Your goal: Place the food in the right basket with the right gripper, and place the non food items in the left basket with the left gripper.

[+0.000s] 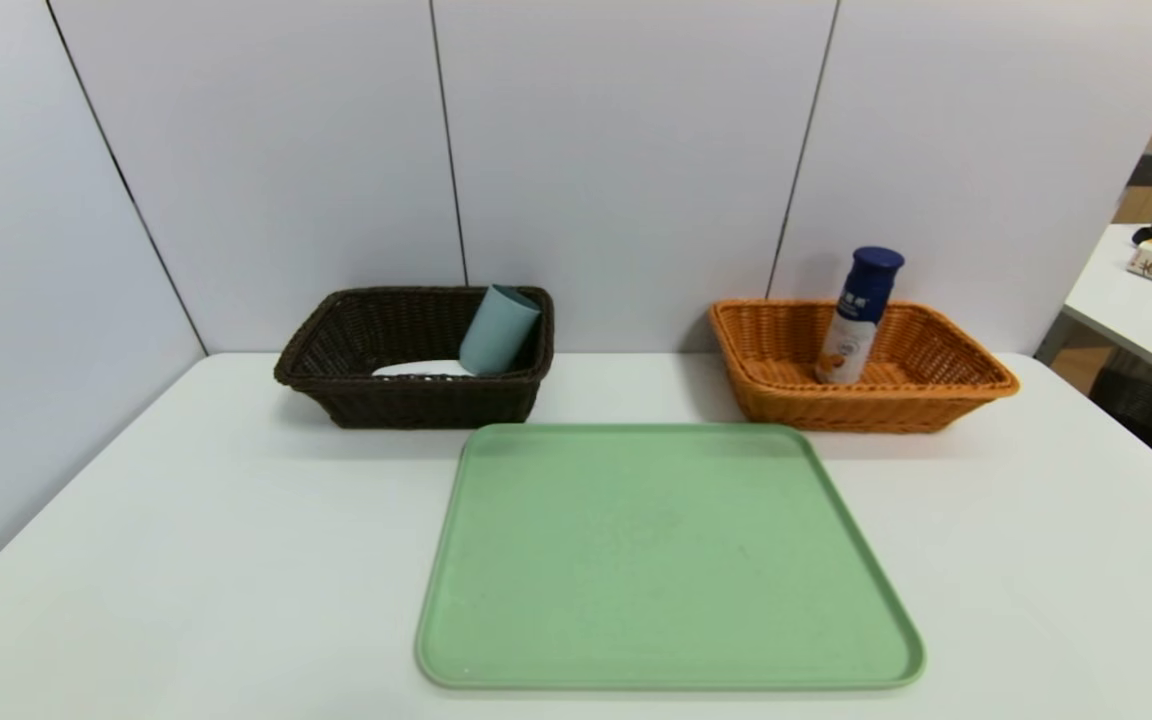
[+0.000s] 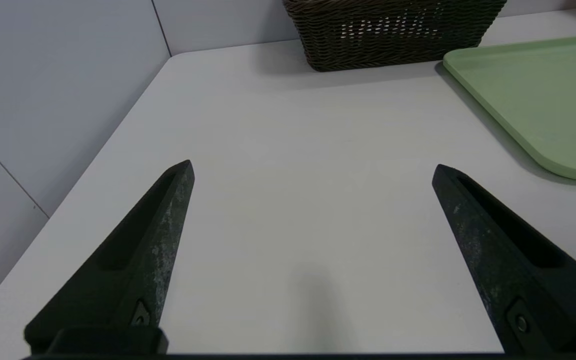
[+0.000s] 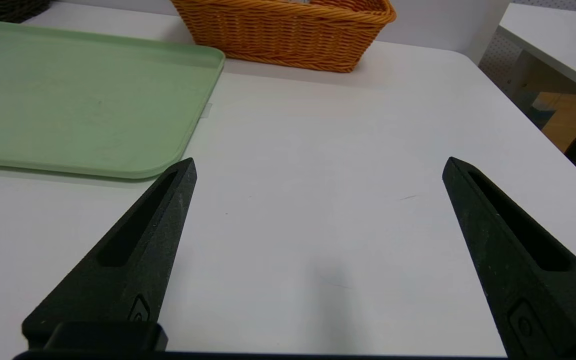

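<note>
The white drink bottle with a dark blue cap (image 1: 858, 318) stands leaning in the orange right basket (image 1: 946, 395) at the back right. In the dark brown left basket (image 1: 336, 395) at the back left, the grey-blue cup (image 1: 498, 330) leans against the wall above the flat white case (image 1: 416, 369). No marker pen shows. My left gripper (image 2: 313, 170) hangs open over bare table, short of the brown basket (image 2: 393, 45). My right gripper (image 3: 319, 165) is open too, low over the table and short of the orange basket (image 3: 288, 35). Neither arm appears in the head view.
A green tray (image 1: 666, 560) (image 2: 543, 100) (image 3: 68, 100) lies bare in the middle of the white table (image 1: 186, 560), its corners showing beside each gripper. Grey partition walls close the back and left. A second table (image 1: 1136, 300) with boxes stands at the far right.
</note>
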Controlling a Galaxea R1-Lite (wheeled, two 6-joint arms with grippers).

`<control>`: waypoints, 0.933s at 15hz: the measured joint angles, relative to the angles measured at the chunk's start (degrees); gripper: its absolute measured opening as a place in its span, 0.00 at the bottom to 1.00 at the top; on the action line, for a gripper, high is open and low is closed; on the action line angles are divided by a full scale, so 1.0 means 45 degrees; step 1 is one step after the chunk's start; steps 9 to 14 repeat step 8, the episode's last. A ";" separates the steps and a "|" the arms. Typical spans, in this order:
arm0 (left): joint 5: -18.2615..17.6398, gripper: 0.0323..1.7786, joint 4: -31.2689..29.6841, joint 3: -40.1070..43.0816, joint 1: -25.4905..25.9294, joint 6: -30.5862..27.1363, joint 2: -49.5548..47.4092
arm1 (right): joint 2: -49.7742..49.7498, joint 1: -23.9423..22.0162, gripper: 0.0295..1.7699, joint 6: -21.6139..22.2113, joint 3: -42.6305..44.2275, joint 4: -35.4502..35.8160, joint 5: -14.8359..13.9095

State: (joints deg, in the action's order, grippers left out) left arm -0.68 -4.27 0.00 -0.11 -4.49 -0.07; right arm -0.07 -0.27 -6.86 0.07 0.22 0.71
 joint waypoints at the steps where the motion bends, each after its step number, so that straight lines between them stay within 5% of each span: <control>1: -0.0005 0.95 0.0000 0.0000 0.0000 0.0011 0.0000 | 0.0000 0.0000 0.96 0.0003 0.0000 0.0011 -0.0005; 14: -0.0005 0.95 0.0000 0.0000 0.0000 0.0000 0.0000 | 0.0000 0.0005 0.96 0.0000 0.0014 0.0000 -0.0030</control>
